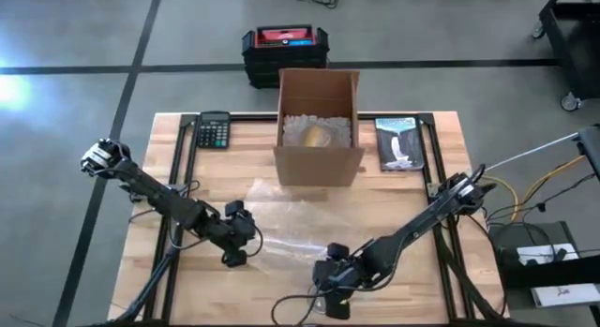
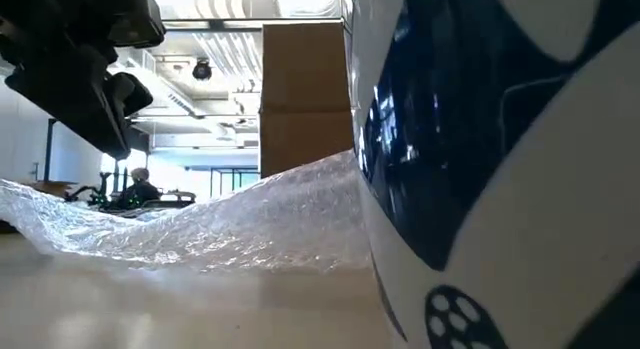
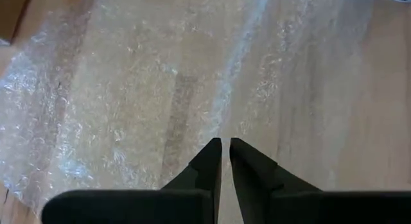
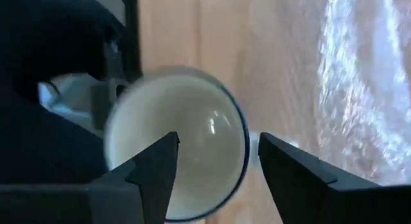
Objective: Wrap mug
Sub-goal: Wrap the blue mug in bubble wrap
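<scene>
A white mug with dark blue patterns (image 2: pixel 500 179) stands upright, mouth up, near the table's near edge; it fills the right of the low view. My right gripper (image 4: pixel 218 163) hangs open above it, one finger over the mug's white inside (image 4: pixel 186 140), the other outside the rim. A sheet of clear bubble wrap (image 1: pixel 281 219) lies rumpled on the table's middle. My left gripper (image 1: pixel 236 245) is shut over the wrap's left part (image 3: pixel 160 95), with nothing between its fingers; in the low view it hangs above the sheet (image 2: pixel 90 69). My right gripper comes at the mug from above, pointing down, with the rim's wall (image 4: pixel 244 137) standing in the gap between its two fingers. Whether either finger touches the wall, I cannot tell.
An open cardboard box (image 1: pixel 319 163) with white filling and a yellowish object stands at the table's far middle. A calculator (image 1: pixel 214 130) lies at the far left, a flat picture book (image 1: pixel 398 142) at the far right. A black case (image 1: pixel 284 48) sits on the floor beyond.
</scene>
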Robot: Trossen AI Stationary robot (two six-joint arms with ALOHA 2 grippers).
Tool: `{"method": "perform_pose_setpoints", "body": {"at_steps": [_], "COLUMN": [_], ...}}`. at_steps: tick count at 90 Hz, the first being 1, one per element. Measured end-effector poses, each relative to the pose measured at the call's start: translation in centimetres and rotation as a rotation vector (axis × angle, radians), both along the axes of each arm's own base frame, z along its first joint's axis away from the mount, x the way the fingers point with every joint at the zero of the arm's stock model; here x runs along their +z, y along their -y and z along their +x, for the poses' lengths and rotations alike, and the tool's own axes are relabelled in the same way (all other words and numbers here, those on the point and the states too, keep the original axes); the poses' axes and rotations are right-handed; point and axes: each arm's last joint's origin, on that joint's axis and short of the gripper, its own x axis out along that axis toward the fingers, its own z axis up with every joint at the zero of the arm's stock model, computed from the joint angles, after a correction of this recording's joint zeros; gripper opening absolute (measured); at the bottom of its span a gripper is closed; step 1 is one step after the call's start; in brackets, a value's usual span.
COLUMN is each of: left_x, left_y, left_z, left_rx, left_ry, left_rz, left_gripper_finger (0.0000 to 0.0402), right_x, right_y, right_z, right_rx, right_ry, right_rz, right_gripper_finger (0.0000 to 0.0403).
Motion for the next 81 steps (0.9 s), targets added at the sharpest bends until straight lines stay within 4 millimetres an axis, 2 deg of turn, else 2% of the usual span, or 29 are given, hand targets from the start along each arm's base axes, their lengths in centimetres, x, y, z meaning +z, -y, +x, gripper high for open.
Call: {"method": "perform_pose_setpoints", "body": {"at_steps": [29,59,81], "left_x": [0.1,0.2,0.2], "left_y": [0.5,0.6,0.6], "left_z": [-0.1,0.0,0.1], "left_rx": [-0.020,-0.038,-0.046], "left_ry": [0.021,0.034,0.041], "left_rz": [-0.013,-0.009,-0.007], "left_gripper_finger": [0.0020,0.0020,0.0020], "right_x": [-2.0,-2.3,-2.3], "right_y": [1.0,1.2,1.5], "right_z": [1.0,0.8,1.0], "right_rx": [-0.021,-0.005,0.010], "right_ry": [-0.058,-0.077,-0.076], "right_rz": [-0.047,-0.067,-0.077], "right_gripper_finger": [0.0144,0.0014,0.0003]}}
